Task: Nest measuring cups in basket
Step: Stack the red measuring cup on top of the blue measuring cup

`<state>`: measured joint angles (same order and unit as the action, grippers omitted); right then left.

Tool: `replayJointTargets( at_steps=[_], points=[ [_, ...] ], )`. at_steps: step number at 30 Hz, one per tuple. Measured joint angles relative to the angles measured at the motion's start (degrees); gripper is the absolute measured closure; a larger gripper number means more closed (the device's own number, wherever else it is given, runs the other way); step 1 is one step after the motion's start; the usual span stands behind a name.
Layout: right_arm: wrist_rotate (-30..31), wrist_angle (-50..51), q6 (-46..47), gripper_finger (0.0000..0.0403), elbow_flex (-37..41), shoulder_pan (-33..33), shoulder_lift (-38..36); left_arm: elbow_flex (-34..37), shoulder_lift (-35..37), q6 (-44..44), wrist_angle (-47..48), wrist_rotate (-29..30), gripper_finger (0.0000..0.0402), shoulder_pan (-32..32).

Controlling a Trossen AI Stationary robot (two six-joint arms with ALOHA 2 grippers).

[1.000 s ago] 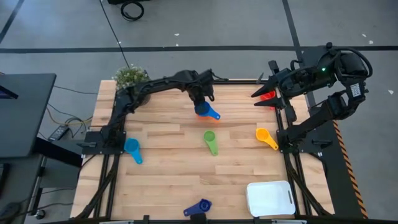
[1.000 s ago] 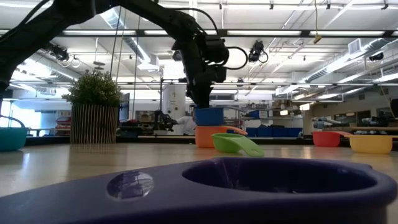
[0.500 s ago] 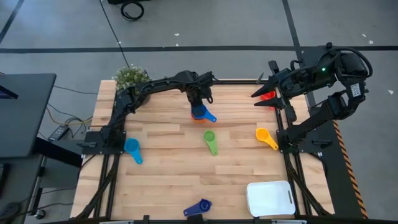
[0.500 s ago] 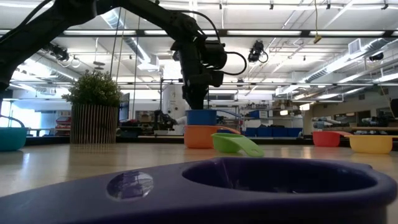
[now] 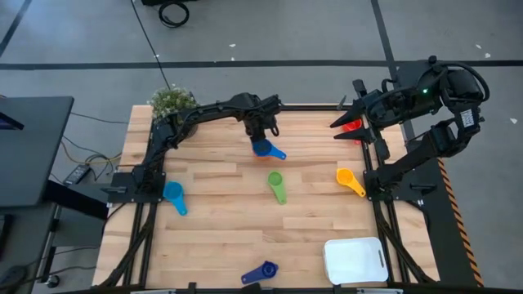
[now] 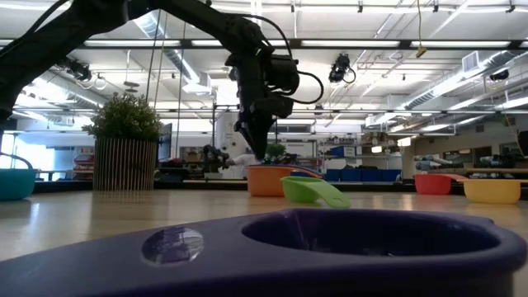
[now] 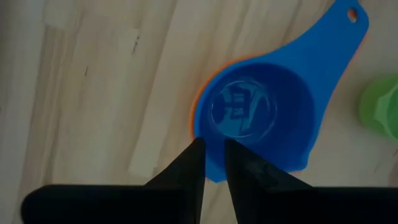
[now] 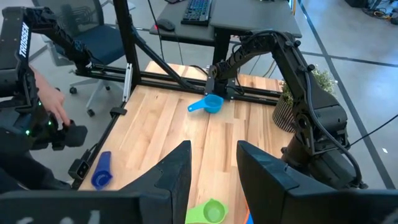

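The blue measuring cup point(image 5: 261, 149) sits nested inside the orange cup point(image 6: 272, 180) on the far middle of the table, its handle point(image 7: 339, 37) pointing toward the right. My left gripper point(image 7: 212, 163) hovers just above the blue cup's rim, its fingers only narrowly open. My right gripper point(image 8: 213, 163) waits open at the table's far right edge, above the red cup point(image 5: 351, 125). The green cup point(image 5: 276, 181), yellow cup point(image 5: 350, 180), light blue cup point(image 5: 173, 193) and dark blue cup point(image 5: 261, 272) lie scattered. The white basket point(image 5: 355, 260) rests at the near right corner.
A potted plant point(image 5: 172, 100) stands at the far left corner. Arm frames run along the left and right table edges. A person's hand point(image 8: 50, 106) shows beyond the table. Bare wood lies between the green cup and the basket.
My left gripper carried the blue cup slightly toward the table's left, over the orange cup. The blue cup has dropped into the orange cup and no longer hangs from the fingers, which now stand just above it.
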<state>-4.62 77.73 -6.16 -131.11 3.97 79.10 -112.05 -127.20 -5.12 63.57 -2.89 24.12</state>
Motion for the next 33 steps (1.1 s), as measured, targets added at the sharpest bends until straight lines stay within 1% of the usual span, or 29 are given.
replayJointTargets(
  at_steps=[4,7,11,15,16,17,19,24,29,33],
  points=[
    [0.0,0.0,-0.1,0.0267,0.0,0.0,0.0,-0.6,0.2,0.1,2.7,0.1,0.0336,0.0],
    [0.0,0.0,-1.2,0.0267,0.0,0.0,0.0,-4.3,0.4,0.1,6.4,0.0,0.0336,-0.3],
    [0.0,0.0,-1.5,0.0267,0.0,0.0,0.0,-12.0,0.4,0.3,11.6,0.1,0.0336,-1.6],
    [0.0,0.0,-1.5,0.0267,0.0,0.0,0.0,-22.9,0.5,0.4,16.0,0.0,0.0336,-4.0],
    [0.0,0.2,-1.4,0.0267,0.0,0.0,0.0,-23.0,1.7,0.5,14.9,-0.1,0.0336,-4.7],
    [0.0,0.6,-1.3,0.0267,0.0,0.0,0.0,-20.5,4.4,0.9,11.8,-0.2,0.0336,-5.3],
    [0.0,1.9,-1.0,0.0267,0.0,0.0,0.0,-18.2,8.5,1.9,10.1,-0.8,0.0336,-6.6],
    [-0.9,3.3,-1.2,0.0267,0.0,0.0,0.0,-17.3,16.9,4.3,9.1,-0.9,0.0336,-9.6],
    [-1.6,3.4,-2.4,0.0267,0.0,0.0,0.0,-17.2,24.9,7.3,7.9,1.4,0.0336,-12.8],
    [-3.4,3.2,-2.8,0.0267,2.1,0.0,-0.2,-17.2,30.2,8.7,7.8,5.7,0.0336,-16.6]
  ],
)
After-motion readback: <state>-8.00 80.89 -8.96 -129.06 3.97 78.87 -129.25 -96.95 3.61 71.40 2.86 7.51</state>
